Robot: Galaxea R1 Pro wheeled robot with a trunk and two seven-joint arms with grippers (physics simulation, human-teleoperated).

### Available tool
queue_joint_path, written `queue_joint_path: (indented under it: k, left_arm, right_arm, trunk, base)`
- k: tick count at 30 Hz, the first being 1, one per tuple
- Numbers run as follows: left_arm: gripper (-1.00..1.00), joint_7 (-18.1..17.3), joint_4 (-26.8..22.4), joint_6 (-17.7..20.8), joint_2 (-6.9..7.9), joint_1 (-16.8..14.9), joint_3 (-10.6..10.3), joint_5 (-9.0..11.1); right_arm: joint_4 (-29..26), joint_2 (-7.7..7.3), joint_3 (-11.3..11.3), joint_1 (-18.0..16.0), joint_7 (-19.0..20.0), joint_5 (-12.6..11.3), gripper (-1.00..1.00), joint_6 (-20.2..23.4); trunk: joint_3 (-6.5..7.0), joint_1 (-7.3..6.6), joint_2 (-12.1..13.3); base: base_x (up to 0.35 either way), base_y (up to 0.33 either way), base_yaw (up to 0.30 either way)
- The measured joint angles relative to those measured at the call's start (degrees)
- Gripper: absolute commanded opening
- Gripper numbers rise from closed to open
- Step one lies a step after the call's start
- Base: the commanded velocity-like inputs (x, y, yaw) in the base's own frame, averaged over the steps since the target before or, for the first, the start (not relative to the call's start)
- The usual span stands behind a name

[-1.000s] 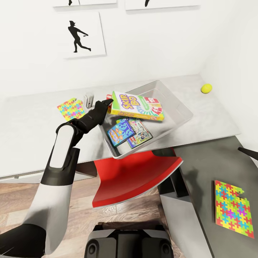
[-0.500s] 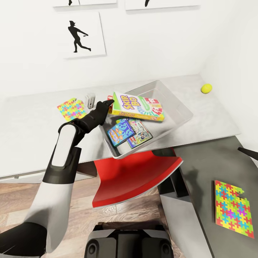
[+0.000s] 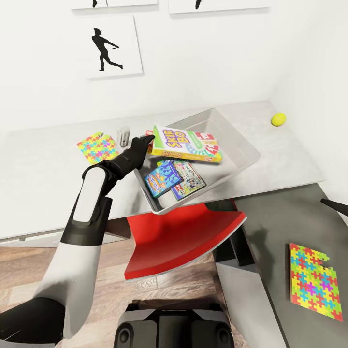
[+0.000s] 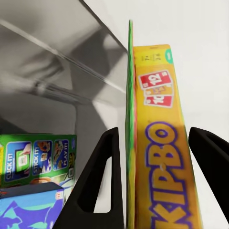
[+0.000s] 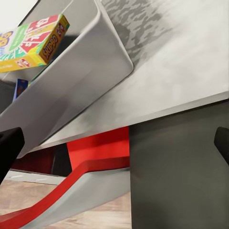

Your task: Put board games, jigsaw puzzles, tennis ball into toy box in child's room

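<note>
My left gripper (image 3: 146, 141) is shut on the near end of a green-red-yellow board game (image 3: 187, 144), holding it tilted over the light-grey toy box (image 3: 244, 145). In the left wrist view the same board game (image 4: 160, 157) stands edge-on between the black fingers (image 4: 100, 186). A blue board game (image 3: 162, 178) and a white-green one (image 3: 189, 178) lie inside the box. One jigsaw puzzle (image 3: 96, 146) lies on the light table (image 3: 43, 164) left of the gripper, another jigsaw puzzle (image 3: 313, 281) on the dark section. The tennis ball (image 3: 278, 119) rests by the wall. My right gripper (image 5: 114, 143) is open, facing the toy box (image 5: 81, 71) wall.
A red chair (image 3: 183, 237) is tucked under the table below the toy box. The small grey thing just behind my left gripper is part of my arm. Black silhouette pictures (image 3: 107, 47) hang on the white wall. Wood floor shows at the lower left.
My left gripper has shifted slightly right and a touch toward me, carrying the board game a little further over the toy box. The rest is unchanged.
</note>
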Motion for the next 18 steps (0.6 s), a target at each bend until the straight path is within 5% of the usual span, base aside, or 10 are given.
queue_joint_path:
  k: [18]
  left_arm:
    - [-1.0,-0.2,0.9,-0.2,-0.06,-0.4,-0.1,0.2]
  right_arm:
    - [0.0,-0.02,0.0,0.0,0.0,-0.1,1.0,0.0]
  trunk:
    - [0.0,0.0,0.0]
  base:
    - [0.0,0.0,0.0]
